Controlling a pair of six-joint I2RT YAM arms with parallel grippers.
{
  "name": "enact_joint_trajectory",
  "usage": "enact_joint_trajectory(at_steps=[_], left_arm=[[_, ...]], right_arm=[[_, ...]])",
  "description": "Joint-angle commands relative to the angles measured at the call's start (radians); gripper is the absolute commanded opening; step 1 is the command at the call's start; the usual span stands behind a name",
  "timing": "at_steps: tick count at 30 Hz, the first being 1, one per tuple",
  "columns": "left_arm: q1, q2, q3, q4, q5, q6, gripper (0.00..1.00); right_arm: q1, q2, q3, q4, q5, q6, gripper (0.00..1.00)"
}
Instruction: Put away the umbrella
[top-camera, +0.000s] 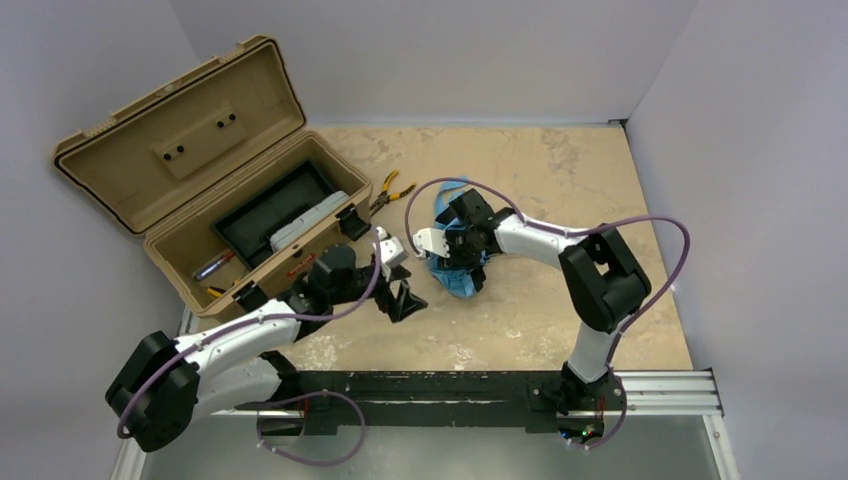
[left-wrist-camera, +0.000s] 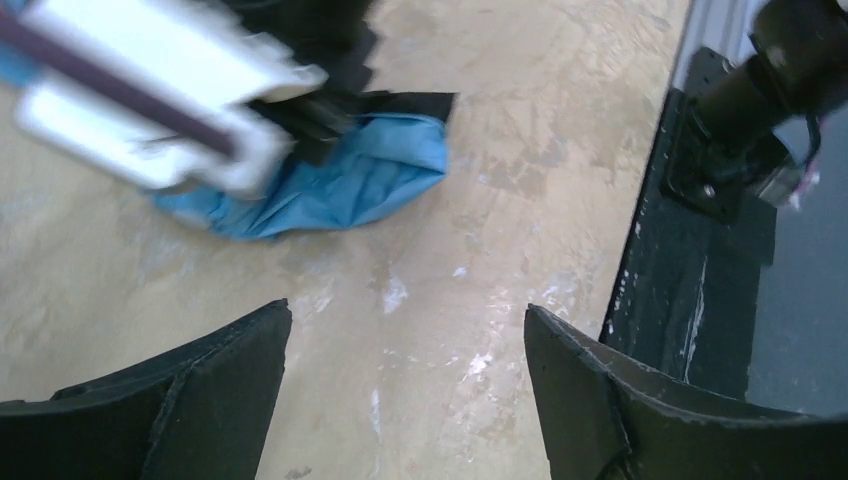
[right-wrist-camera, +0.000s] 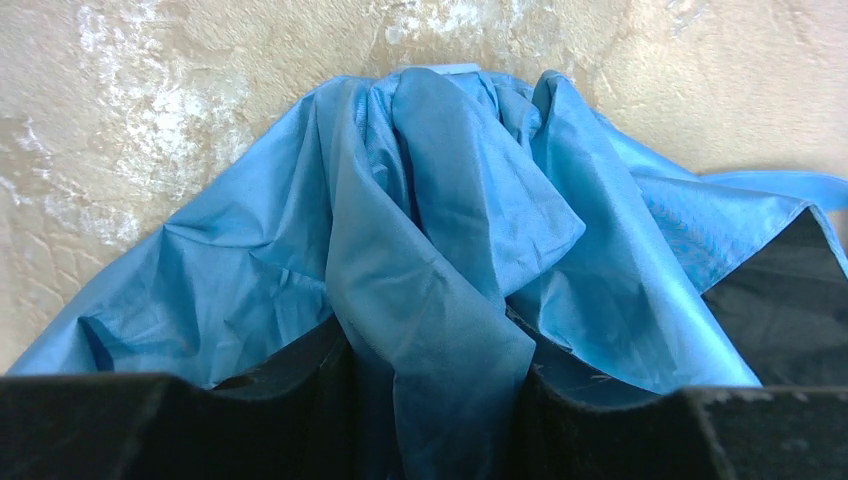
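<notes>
The umbrella (top-camera: 458, 282) lies as a crumpled sky-blue fabric bundle on the tan tabletop, right of the toolbox. My right gripper (top-camera: 462, 258) comes down onto it from above. In the right wrist view the right gripper (right-wrist-camera: 430, 400) is shut on a thick fold of the umbrella (right-wrist-camera: 440, 230), and blue cloth fills the gap between the black fingers. Shaft and handle are hidden in the fabric. My left gripper (top-camera: 403, 300) hovers just left of the bundle, open. In the left wrist view the left gripper (left-wrist-camera: 408, 330) has only bare table between its fingers, with the umbrella (left-wrist-camera: 350, 180) beyond them.
An open tan toolbox (top-camera: 170, 130) stands at the back left, with a black tray (top-camera: 265, 215) and small items inside. Yellow-handled pliers (top-camera: 392, 190) lie beside it. White walls close in the table. The black base rail (top-camera: 450, 388) runs along the near edge.
</notes>
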Motion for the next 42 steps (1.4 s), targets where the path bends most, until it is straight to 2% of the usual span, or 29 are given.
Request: enact_joint_trajectory(at_steps=[1, 5, 9, 15, 21, 29, 36, 42], left_arm=[[-0.186, -0.055, -0.013, 0.056, -0.165, 0.386, 0.84], [-0.279, -0.005, -0.032, 0.137, -0.377, 0.533, 0.83], [-0.295, 0.118, -0.019, 0.286, -0.452, 0.601, 0.82], [-0.303, 0.306, 0.074, 0.378, -0.449, 0.661, 0.82], [-0.307, 0.403, 0.133, 0.440, -0.468, 0.677, 0.81], [-0.307, 0.502, 0.198, 0.436, -0.445, 0.692, 0.80], [-0.307, 0.588, 0.207, 0.427, -0.474, 0.758, 0.80], [-0.301, 0.602, 0.209, 0.372, -0.453, 0.778, 0.80]], right_arm=[[-0.051, 0.203, 0.058, -0.403, -0.182, -0.015, 0.12], [-0.084, 0.274, 0.125, -0.525, -0.255, -0.056, 0.12], [-0.086, 0.302, 0.143, -0.574, -0.289, -0.095, 0.12], [-0.094, 0.359, 0.176, -0.664, -0.330, -0.144, 0.12], [-0.101, 0.396, 0.187, -0.722, -0.365, -0.174, 0.12], [-0.101, 0.412, 0.211, -0.800, -0.441, -0.222, 0.10], [-0.107, 0.425, 0.215, -0.801, -0.442, -0.223, 0.10], [-0.117, 0.424, 0.222, -0.800, -0.446, -0.221, 0.09]])
